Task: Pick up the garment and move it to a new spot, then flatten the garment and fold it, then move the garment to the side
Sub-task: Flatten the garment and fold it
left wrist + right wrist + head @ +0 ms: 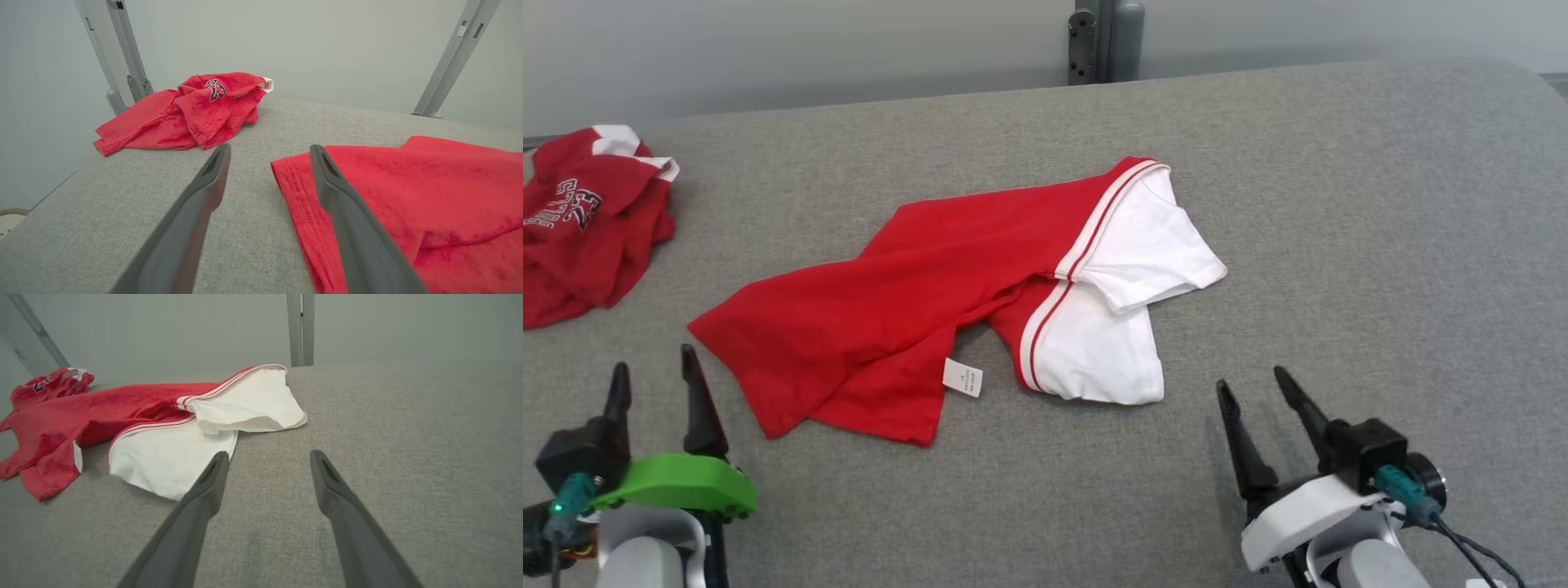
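The garment [907, 302] is a red shirt with white sleeves, lying loosely spread and partly folded over itself in the middle of the grey surface [1339, 204]. A small white label shows at its near hem. My left gripper [654, 377] stands open at the lower left, just left of the garment's red corner [294, 179], holding nothing. At the lower right my right gripper [1251, 384] is open too, a little right of the white sleeves [171, 457], with bare fabric surface between its fingers.
A second red garment [588, 220] with lettering lies crumpled at the far left of the surface, also seen in the left wrist view [192, 110]. A grey metal post [1104, 41] rises behind the far edge. Slanted grey frame bars [457, 53] stand by the wall.
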You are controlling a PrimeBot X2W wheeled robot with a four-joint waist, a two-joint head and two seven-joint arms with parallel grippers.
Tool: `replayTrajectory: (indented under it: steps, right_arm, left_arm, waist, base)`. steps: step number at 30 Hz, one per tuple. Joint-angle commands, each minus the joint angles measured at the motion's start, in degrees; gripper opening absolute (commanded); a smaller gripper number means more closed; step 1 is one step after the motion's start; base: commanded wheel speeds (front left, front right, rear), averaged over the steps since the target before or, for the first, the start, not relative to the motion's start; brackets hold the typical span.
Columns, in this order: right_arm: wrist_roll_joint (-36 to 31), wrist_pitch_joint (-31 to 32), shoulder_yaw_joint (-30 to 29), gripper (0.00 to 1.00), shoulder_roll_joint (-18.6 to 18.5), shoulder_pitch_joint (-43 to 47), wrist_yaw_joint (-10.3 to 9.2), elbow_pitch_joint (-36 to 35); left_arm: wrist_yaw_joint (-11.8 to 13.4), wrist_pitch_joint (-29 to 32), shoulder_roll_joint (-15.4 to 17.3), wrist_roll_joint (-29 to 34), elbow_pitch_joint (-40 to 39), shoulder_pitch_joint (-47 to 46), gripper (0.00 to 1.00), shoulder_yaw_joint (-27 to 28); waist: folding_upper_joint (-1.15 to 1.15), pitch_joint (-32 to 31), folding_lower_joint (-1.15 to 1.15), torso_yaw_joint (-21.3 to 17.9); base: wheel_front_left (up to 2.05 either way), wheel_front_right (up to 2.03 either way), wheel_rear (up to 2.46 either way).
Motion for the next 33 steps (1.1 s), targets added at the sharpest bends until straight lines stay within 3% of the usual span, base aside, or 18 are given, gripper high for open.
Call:
replayTrajectory:
  steps: [1,10,17,18,19,20,22,23,27,33]
  right_arm:
    - [0.25,-0.18,1.12,1.00,-0.15,-0.41,0.00,1.71]
    - [0.24,-0.18,5.62,1.00,-0.18,-6.16,0.00,13.16]
    - [-0.39,-0.19,3.10,1.00,-0.18,-9.81,0.00,19.56]
    - [-0.34,-0.19,2.79,0.94,-0.18,-10.37,0.00,20.66]
    - [-0.19,-0.18,2.78,0.80,-0.18,-10.79,0.00,21.59]
    - [0.10,-0.18,2.86,0.52,-0.18,-11.27,0.00,22.45]
    - [0.59,-0.16,3.15,0.25,-0.19,-12.15,0.00,23.80]
    - [0.86,-0.16,3.35,0.00,-0.19,-12.62,0.00,24.25]
    - [1.60,-0.16,2.43,0.00,-0.33,-13.64,-0.04,23.96]
    - [-0.25,-0.18,-3.69,0.00,-0.24,-10.22,-0.03,18.37]
  left_arm:
    - [-0.50,0.04,-0.89,0.65,-1.35,1.62,1.00,-0.30]
    - [-2.47,0.03,-5.15,1.36,-10.41,8.93,1.00,-7.12]
    - [0.44,0.03,-5.27,-2.72,-14.14,12.13,1.00,-15.74]
    - [0.85,0.03,-5.27,-3.13,-14.32,12.29,1.00,-16.59]
    - [1.09,0.03,-5.28,-3.37,-14.42,12.32,1.00,-17.14]
    - [1.36,0.04,-5.28,-3.49,-14.53,12.29,1.00,-17.56]
    - [1.79,0.03,-5.28,-3.81,-14.65,12.03,1.00,-18.14]
    - [2.08,0.03,-5.29,-3.75,-14.75,11.85,1.00,-18.24]
    - [2.38,0.03,-5.30,-3.19,-14.95,11.54,1.00,-18.09]
    - [1.76,0.04,-5.30,-3.09,-15.10,11.27,1.00,-18.60]
  waist:
    - [0.00,-0.80,0.00,2.39]
    - [0.00,-0.48,0.00,8.95]
    - [0.00,0.49,0.00,12.22]
    - [0.00,0.64,0.00,12.48]
    - [0.00,0.76,0.00,12.64]
    - [0.00,0.92,0.00,12.77]
    - [0.00,1.25,0.00,12.81]
    - [0.00,1.44,0.00,12.71]
    - [0.00,1.99,0.00,11.38]
    - [0.00,2.20,0.00,7.41]
  base:
    - [0.00,0.00,0.00]
    - [0.00,0.00,0.00]
    - [0.00,0.00,0.00]
    - [0.00,0.00,0.00]
    - [0.00,0.00,0.00]
    - [0.00,0.00,0.00]
    - [0.00,0.00,0.00]
    - [0.00,0.00,0.00]
    - [0.00,0.00,0.00]
    - [0.00,0.00,0.00]
